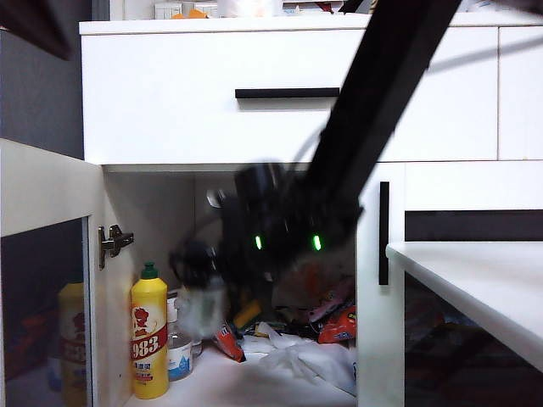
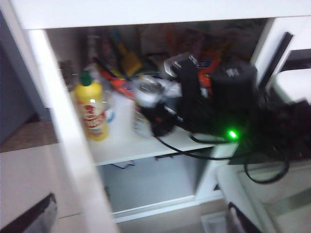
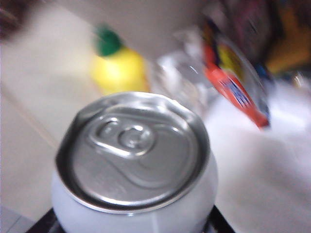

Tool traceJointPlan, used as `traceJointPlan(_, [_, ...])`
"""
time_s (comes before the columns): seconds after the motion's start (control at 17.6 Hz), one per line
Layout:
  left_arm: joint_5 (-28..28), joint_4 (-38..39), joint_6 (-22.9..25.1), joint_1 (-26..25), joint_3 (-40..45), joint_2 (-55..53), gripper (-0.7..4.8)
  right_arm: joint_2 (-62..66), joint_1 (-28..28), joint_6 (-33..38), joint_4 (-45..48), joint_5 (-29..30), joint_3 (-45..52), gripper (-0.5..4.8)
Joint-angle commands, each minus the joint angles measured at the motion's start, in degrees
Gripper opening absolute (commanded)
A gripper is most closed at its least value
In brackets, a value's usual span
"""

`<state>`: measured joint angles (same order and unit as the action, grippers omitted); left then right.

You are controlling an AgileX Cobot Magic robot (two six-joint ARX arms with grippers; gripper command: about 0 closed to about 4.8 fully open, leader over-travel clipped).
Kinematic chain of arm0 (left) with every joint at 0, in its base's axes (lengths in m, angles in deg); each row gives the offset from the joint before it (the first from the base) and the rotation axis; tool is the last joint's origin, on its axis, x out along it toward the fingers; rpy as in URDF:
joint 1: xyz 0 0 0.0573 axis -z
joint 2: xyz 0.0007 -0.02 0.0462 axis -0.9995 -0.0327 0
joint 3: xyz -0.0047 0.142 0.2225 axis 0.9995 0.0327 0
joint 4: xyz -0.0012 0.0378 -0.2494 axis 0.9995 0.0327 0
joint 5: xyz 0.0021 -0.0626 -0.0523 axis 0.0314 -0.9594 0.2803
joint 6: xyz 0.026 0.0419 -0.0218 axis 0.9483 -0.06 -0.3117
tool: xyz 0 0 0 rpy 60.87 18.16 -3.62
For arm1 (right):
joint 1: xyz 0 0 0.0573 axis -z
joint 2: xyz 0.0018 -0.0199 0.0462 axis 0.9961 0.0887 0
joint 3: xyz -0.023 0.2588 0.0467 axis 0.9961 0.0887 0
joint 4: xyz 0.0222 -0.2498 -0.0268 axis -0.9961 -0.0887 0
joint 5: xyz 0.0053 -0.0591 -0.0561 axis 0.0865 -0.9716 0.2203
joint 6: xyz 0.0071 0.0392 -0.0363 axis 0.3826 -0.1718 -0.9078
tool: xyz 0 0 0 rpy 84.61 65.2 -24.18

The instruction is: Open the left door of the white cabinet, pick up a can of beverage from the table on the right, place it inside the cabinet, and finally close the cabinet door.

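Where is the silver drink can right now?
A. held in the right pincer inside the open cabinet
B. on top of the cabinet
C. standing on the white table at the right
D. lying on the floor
A: the silver aluminium drink can sits in the right pincer, inside the white cabinet beside the yellow bottle with a green cap.

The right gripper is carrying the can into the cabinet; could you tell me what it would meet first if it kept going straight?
Probably the yellow bottle: in the right wrist view it stands just beyond the can held by the right gripper. Blur leaves depth unclear.
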<state>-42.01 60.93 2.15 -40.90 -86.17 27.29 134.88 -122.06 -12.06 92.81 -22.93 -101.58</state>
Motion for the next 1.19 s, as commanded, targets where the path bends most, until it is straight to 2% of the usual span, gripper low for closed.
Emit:
traceJointPlan(0.06, [1.4, 3.1, 0.4, -1.8, -0.1, 3.8, 4.79, -1.3, 0.0, 0.6, 6.4, -8.2, -4.9, 1.46])
traceJointPlan(0.17, [1.4, 4.3, 0.5, -3.0, -0.1, 5.9, 4.79, 1.6, 0.0, -3.1, 6.2, -9.6, -11.7, 1.47])
traceJointPlan(0.28, [1.4, 6.0, 1.3, -3.1, -0.1, 6.8, 4.79, 6.0, -0.1, -3.3, -0.6, -10.5, -20.2, 1.48])
traceJointPlan(0.4, [1.7, 7.3, 1.7, -3.1, -0.1, 7.2, 4.79, 9.7, -0.2, -3.5, -1.9, -12.9, -25.0, 1.48])
traceJointPlan(0.68, [1.8, 8.0, 1.9, -3.1, -0.1, 7.5, 4.79, 12.1, -0.3, 1.0, -4.2, -19.7, -26.1, 1.49])
traceJointPlan(0.85, [1.8, 9.6, 1.9, -3.1, -0.1, 7.6, 4.79, 14.1, -0.1, 3.1, -1.0, -21.0, -26.4, 1.48])
traceJointPlan(1.19, [1.8, 10.1, 1.9, -3.1, -0.1, 8.0, 4.79, 14.1, -0.1, 3.4, -1.3, -21.4, -26.4, 1.48])
